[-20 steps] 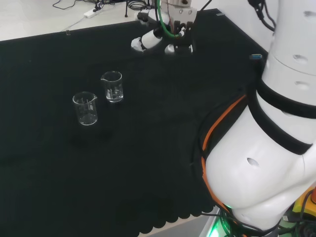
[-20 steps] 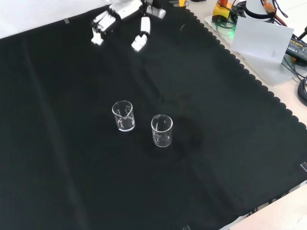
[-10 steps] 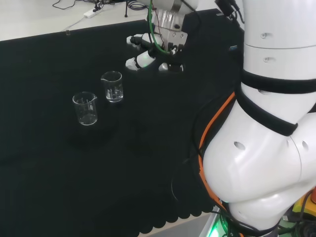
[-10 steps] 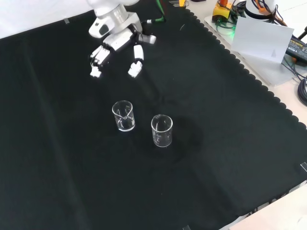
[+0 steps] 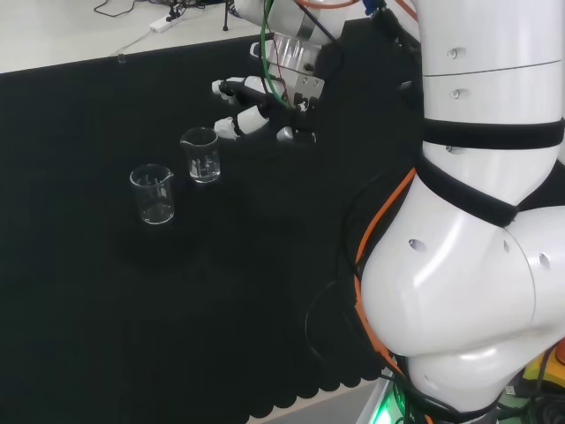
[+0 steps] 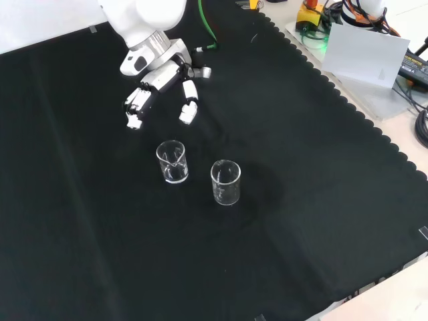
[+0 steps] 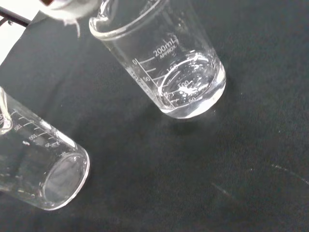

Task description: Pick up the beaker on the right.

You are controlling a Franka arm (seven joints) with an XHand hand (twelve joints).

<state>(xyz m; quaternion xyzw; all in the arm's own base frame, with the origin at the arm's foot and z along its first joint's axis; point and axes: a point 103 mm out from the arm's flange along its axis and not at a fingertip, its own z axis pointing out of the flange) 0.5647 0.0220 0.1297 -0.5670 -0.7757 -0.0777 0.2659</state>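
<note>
Two clear glass beakers, one with a little clear liquid in it, stand upright on the black cloth. In the head view one beaker (image 5: 201,155) is at the right and the other beaker (image 5: 153,195) is left of it and nearer. The front view shows them as the upper-left beaker (image 6: 172,162) and the lower-right beaker (image 6: 226,182). The hand (image 5: 265,111) hovers open just right of the right beaker in the head view, fingers stretched towards it and holding nothing. In the front view the hand (image 6: 158,81) hangs above the upper-left beaker, apart from it. The wrist view shows a graduated beaker (image 7: 164,63) close by and the second beaker (image 7: 41,171) beside it.
The arm's white links (image 5: 468,265) take up the head view's right. A power strip with cables (image 5: 163,23) lies beyond the cloth's far edge. In the front view, a white sheet (image 6: 364,52) and gear sit past the scalloped cloth edge (image 6: 334,93) at the upper right.
The hand has come from the cloth's far side down towards the beakers, and now hangs close to the farther one. Both beakers have stayed put.
</note>
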